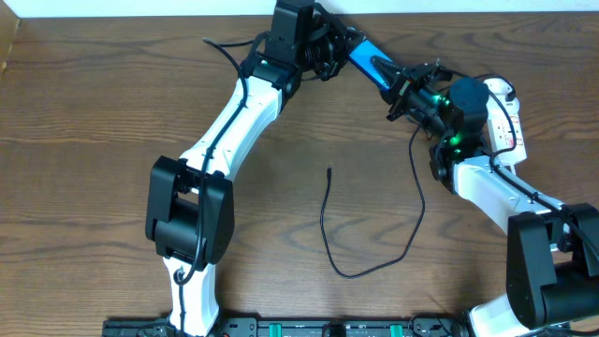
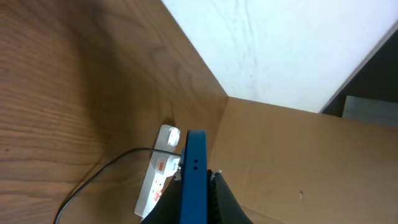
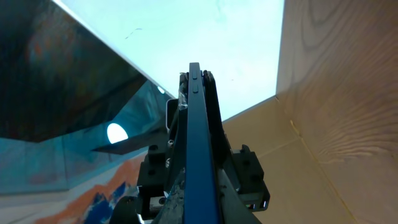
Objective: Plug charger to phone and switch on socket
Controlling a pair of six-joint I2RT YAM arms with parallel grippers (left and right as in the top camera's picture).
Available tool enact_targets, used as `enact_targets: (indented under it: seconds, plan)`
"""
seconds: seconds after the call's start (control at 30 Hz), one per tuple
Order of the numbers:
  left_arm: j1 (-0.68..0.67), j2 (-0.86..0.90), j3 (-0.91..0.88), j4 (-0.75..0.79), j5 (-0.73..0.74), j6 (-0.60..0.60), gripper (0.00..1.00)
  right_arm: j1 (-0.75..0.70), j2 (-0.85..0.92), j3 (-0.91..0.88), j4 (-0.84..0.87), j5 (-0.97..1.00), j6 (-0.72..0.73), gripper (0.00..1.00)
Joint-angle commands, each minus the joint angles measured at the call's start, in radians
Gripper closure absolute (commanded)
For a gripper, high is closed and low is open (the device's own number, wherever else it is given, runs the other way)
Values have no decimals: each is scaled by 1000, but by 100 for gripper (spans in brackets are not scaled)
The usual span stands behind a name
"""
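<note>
The phone [image 1: 371, 64], slim with a bright blue edge, hangs above the back of the table, held at both ends. My left gripper [image 1: 343, 47] is shut on its left end and my right gripper [image 1: 402, 90] on its right end. In the left wrist view the phone [image 2: 195, 168] stands edge-on between dark fingers [image 2: 225, 200]. The right wrist view also shows the phone [image 3: 199, 137] edge-on. The charger [image 1: 351, 273] lies loose on the table, its plug tip [image 1: 329, 171] free at mid-table. The white socket [image 1: 506, 120] sits at the right, partly under my right arm; the left wrist view shows the socket [image 2: 160, 177] too.
A cardboard wall [image 2: 311, 155] stands along the table's edge beyond the socket. The black cable [image 2: 87, 183] runs across the wood toward the socket. Both arm bases sit at the front edge [image 1: 299, 328].
</note>
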Motion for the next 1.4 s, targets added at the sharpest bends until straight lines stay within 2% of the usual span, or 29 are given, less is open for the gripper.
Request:
enact_targets:
  seconds: [0.0,0.1,0.13,0.23,0.3,0.37,0.57,0.67,0.9,1.13,1.2,1.37]
  plan:
    - [-11,-1,12,17,14,33,92,38,-4,14,-13,-104,-61,99]
    - [-11,-1,12,18,14,33,92,38,-4,14,-13,-104,-108,97]
    - [-11,-1,12,18,14,33,92,38,-4,14,-13,-104,-119,93]
    - [-10,-1,12,17,11,33,93,38,-4,14,-13,-113,-140,70]
    - [-8,-1,12,14,7,33,94,38,-4,14,-13,-123,-142,60]
    - [-8,-1,12,14,8,33,93,38,-4,14,-13,-126,-142,57]
    - [-4,-1,12,14,8,34,93,38,-4,14,-13,-126,-150,55]
    - [14,-1,12,14,9,74,92,38,-4,14,-13,-126,-211,52]
    - [86,-1,12,-20,61,158,93,34,-4,14,-14,-127,-345,39]
    - [204,-1,12,-63,285,249,93,8,-4,14,-14,-175,-485,31]
    - [244,-1,12,-77,380,323,93,-8,-4,14,-14,-220,-532,29]
    - [341,-1,12,-146,647,468,93,-50,-4,14,-18,-301,-681,41]
